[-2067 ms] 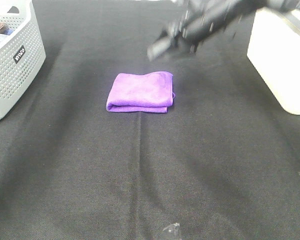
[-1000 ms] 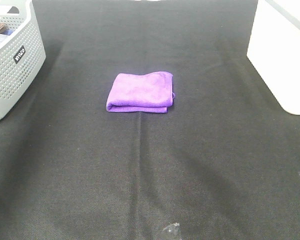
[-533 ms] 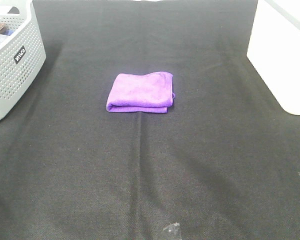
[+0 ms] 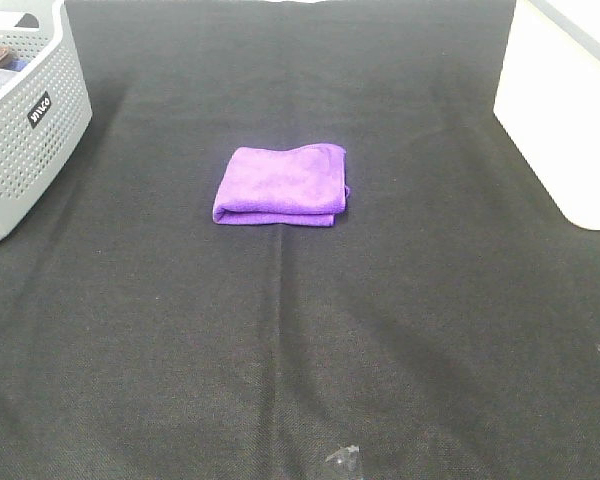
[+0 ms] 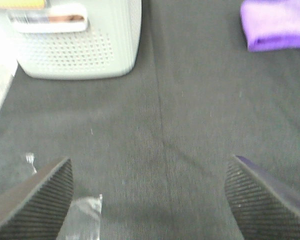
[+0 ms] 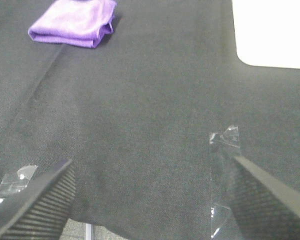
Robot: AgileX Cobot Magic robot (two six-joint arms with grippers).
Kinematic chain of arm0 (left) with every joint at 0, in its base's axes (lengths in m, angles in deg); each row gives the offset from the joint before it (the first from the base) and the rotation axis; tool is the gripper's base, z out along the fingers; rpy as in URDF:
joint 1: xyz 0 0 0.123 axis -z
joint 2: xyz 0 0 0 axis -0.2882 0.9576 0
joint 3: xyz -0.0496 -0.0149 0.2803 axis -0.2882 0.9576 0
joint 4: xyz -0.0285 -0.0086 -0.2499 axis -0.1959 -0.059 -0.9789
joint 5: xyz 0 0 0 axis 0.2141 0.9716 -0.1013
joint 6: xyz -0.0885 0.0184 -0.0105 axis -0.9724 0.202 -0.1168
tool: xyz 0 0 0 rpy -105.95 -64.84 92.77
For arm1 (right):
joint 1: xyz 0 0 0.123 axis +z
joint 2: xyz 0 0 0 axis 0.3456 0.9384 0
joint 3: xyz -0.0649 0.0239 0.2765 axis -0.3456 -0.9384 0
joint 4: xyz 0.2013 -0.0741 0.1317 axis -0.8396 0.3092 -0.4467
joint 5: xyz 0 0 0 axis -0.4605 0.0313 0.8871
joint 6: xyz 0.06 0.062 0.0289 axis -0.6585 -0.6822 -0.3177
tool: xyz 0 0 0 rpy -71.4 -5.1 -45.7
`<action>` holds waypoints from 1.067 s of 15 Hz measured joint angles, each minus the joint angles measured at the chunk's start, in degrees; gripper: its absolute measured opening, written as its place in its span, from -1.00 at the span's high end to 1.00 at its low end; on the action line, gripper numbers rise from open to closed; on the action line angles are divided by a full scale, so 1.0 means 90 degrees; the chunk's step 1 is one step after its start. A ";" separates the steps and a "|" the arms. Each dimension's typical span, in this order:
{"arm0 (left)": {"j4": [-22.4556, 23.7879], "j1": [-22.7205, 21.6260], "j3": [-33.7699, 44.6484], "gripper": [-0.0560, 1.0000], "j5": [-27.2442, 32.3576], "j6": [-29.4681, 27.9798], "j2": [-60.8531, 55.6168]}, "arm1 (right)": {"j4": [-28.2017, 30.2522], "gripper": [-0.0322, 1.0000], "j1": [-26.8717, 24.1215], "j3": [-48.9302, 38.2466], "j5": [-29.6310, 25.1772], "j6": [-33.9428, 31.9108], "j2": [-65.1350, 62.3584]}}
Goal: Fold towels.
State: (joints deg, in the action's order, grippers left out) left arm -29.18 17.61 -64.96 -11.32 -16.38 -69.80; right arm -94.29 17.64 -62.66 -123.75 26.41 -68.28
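The purple towel (image 4: 282, 184) lies folded into a small rectangle on the black cloth-covered table (image 4: 300, 330), a little behind the middle. It also shows in the left wrist view (image 5: 277, 24) and in the right wrist view (image 6: 73, 22). No white tag shows. Neither arm is in the exterior high view. My left gripper (image 5: 150, 200) is open and empty, well away from the towel. My right gripper (image 6: 150, 197) is open and empty, high over the table near its front edge.
A grey perforated basket (image 4: 25, 120) with items inside stands at the back left, also in the left wrist view (image 5: 75, 40). A white box (image 4: 565, 110) stands at the back right, also in the right wrist view (image 6: 272, 32). Clear tape bits (image 6: 225, 137) are stuck near the front edge.
The right arm, blurred above the towel 2.1 s ago, has left the exterior high view. The towel has not moved. Nothing differs over the last second.
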 joint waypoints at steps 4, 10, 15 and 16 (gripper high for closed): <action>-0.0057 0.0000 0.0025 -0.56 0.0032 -0.0070 -0.0255 | 0.0095 -0.58 0.0000 -0.0102 -0.0057 -0.0013 -0.0006; -0.0057 0.0000 0.0025 -0.56 0.0032 -0.0108 -0.0255 | 0.0185 -0.58 0.0000 -0.0108 -0.0070 -0.0185 -0.0006; -0.0108 -0.0458 0.0025 -0.56 0.0032 -0.0115 -0.0255 | 0.0185 -0.58 0.0038 -0.0108 -0.0070 -0.0185 -0.0006; -0.0115 -0.0522 0.0025 -0.56 0.0032 -0.0115 -0.0255 | 0.0185 -0.58 0.0038 -0.0108 -0.0070 -0.0185 -0.0006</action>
State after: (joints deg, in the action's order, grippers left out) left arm -30.21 12.91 -64.73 -11.03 -17.42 -72.09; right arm -92.63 17.98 -63.63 -124.38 24.75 -68.34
